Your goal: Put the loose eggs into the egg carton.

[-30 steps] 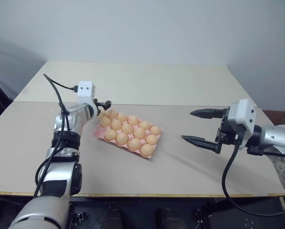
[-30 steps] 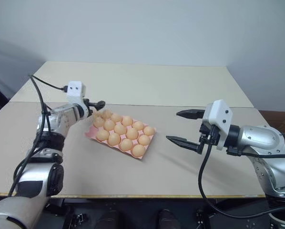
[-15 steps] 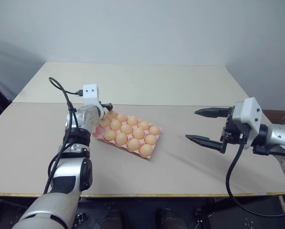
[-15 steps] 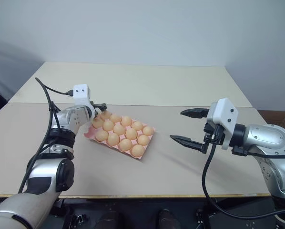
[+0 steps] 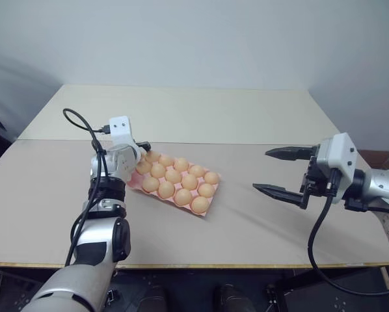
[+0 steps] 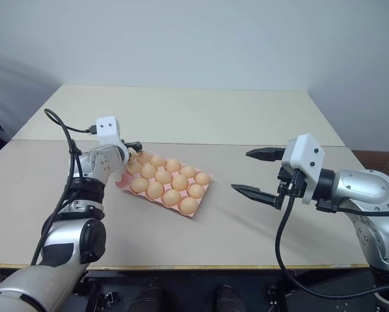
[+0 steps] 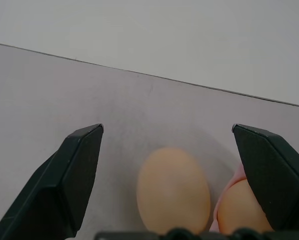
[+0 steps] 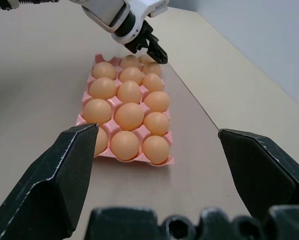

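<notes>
Pink egg carton [image 5: 211, 207] nearly full; orange-tan eggs [image 5: 182, 195] smooth.

Soft, even, diffuse light fills the scene, moderately bright, with no glare on the matte tabletop [image 5: 246, 117]. Shadows are faint: a blurred one lies under the egg carton [image 5: 211, 209] toward the lower right, and a dim gradient darkens the wall at the upper left of the frame. The head views are slightly soft overall. In the left wrist view the near egg [image 7: 173, 189] and the black tool fingers [image 7: 74, 170] are mildly out of focus, the egg smooth, without highlights.
</notes>
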`<state>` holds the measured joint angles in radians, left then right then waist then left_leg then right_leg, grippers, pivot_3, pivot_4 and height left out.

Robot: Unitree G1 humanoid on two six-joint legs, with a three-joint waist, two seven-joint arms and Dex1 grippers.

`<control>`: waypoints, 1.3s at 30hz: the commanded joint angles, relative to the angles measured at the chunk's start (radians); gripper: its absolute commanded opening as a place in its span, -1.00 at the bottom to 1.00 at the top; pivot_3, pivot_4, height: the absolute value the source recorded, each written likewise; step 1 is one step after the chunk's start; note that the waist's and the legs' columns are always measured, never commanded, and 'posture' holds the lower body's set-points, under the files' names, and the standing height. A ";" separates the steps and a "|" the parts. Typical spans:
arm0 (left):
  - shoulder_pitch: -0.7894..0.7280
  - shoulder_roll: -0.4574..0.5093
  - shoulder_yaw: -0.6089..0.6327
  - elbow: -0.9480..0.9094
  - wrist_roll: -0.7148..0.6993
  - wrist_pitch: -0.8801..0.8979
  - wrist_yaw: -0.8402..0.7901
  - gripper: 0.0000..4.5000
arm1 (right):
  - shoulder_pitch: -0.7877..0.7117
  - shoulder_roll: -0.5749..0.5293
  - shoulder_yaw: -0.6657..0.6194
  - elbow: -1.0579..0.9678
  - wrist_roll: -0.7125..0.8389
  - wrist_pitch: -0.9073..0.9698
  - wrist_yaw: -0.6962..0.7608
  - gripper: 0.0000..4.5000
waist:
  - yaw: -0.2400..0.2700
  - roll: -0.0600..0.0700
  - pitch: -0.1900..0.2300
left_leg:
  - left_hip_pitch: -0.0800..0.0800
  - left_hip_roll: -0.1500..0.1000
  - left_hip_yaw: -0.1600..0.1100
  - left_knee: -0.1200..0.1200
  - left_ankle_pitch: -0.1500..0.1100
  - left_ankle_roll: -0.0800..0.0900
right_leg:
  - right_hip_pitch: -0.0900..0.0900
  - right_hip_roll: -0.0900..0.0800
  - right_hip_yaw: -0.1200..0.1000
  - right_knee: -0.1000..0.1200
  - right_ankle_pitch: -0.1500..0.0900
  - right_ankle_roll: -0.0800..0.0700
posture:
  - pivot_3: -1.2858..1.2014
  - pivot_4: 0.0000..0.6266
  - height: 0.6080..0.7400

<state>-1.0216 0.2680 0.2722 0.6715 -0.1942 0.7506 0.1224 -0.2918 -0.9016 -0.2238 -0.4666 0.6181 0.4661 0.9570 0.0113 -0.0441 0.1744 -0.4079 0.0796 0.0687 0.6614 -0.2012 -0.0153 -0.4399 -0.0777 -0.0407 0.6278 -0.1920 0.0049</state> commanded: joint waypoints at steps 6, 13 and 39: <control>0.091 -0.011 -0.026 -0.171 -0.008 -0.046 -0.069 1.00 | -0.015 -0.004 -0.020 -0.029 0.036 0.010 -0.004 1.00 | 0.001 0.000 0.000 | 0.000 0.000 0.000 0.000 0.000 0.000 | 0.000 0.000 0.000 0.000 0.000 0.000 | 0.03 -0.52 1.00; 0.107 -0.027 -0.014 -0.209 -0.011 -0.071 -0.080 1.00 | -0.021 -0.003 -0.016 -0.031 0.042 0.019 -0.002 1.00 | 0.003 0.000 0.000 | -0.001 0.000 0.000 0.000 0.000 0.000 | 0.000 0.000 0.000 -0.001 0.000 0.000 | 0.03 -0.52 1.00; 0.099 -0.084 0.083 -0.175 -0.029 -0.066 0.055 1.00 | 0.007 -0.010 -0.033 -0.062 0.060 0.037 -0.003 1.00 | 0.001 0.000 0.000 | -0.001 0.000 -0.001 0.000 0.000 0.000 | 0.000 0.000 0.000 -0.001 0.000 0.000 | 0.03 -0.52 1.00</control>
<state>-0.8998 0.1852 0.3500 0.4968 -0.2076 0.6800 0.1674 -0.2868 -0.9017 -0.2185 -0.5019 0.6521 0.4946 0.9569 0.0125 -0.0445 0.1747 -0.4091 0.0793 0.0680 0.6614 -0.2013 -0.0153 -0.4400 -0.0778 -0.0410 0.6264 -0.1918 0.0054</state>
